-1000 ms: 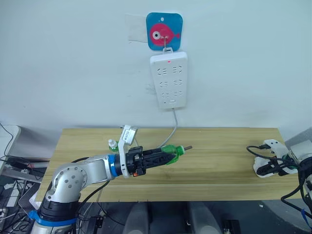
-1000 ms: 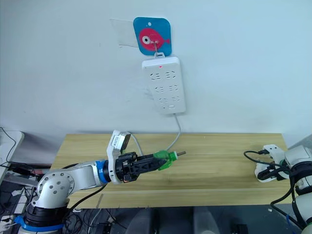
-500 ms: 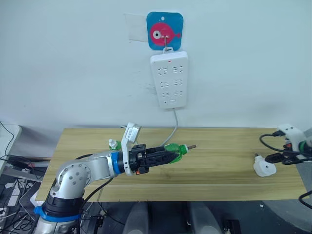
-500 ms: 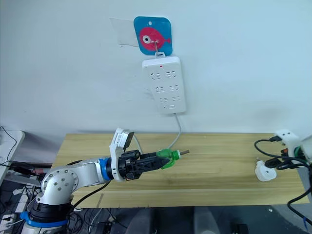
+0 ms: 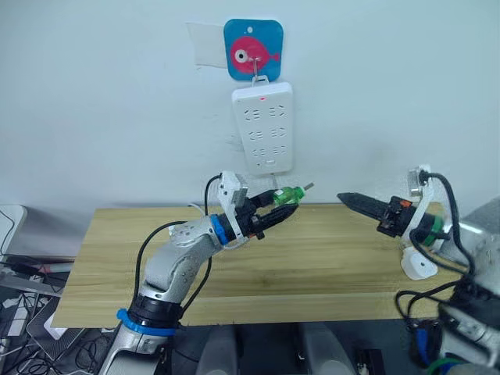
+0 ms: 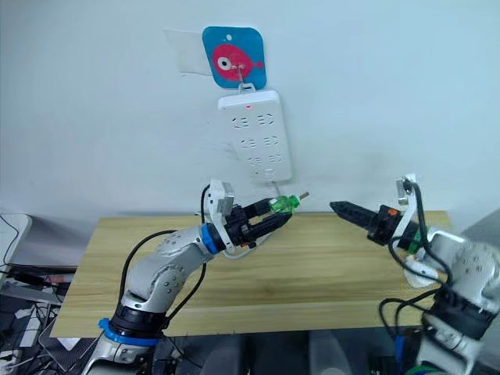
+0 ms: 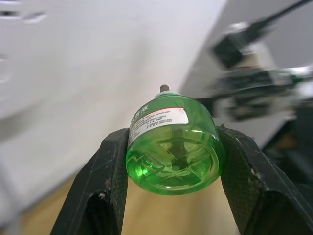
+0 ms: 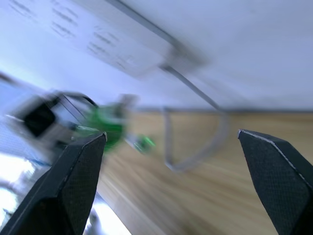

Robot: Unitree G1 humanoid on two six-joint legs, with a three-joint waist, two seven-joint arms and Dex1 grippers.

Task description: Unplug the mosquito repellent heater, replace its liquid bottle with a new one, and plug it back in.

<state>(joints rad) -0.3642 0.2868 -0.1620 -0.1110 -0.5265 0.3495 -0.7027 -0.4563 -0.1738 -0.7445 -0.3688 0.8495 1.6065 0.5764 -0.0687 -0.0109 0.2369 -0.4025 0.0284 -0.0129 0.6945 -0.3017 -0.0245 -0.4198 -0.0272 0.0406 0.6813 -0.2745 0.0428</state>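
Pinching the capless green bottle between its two black fingers, the left gripper holds it raised above the wooden surface, just below the lower end of the white power strip on the wall. The bottle lies tilted, its base toward the wrist and its thin grey wick pointing up and toward the robot's right. In the left wrist view the fingers press on either side of the bottle's round translucent body, and a white label with a red stripe shows on its upper side.

Across from it, the right gripper is also lifted off the surface, with its tips aimed toward the bottle but well apart from it. In the right wrist view its two fingers stand spread wide with nothing between them.

The white heater lies on the surface near the right edge, below the right forearm, apart from both grippers. The power strip hangs from a hook on a blue square plaque with a pink fish, a small red light glowing near its top, and its grey cord drops down toward the surface behind the left gripper.
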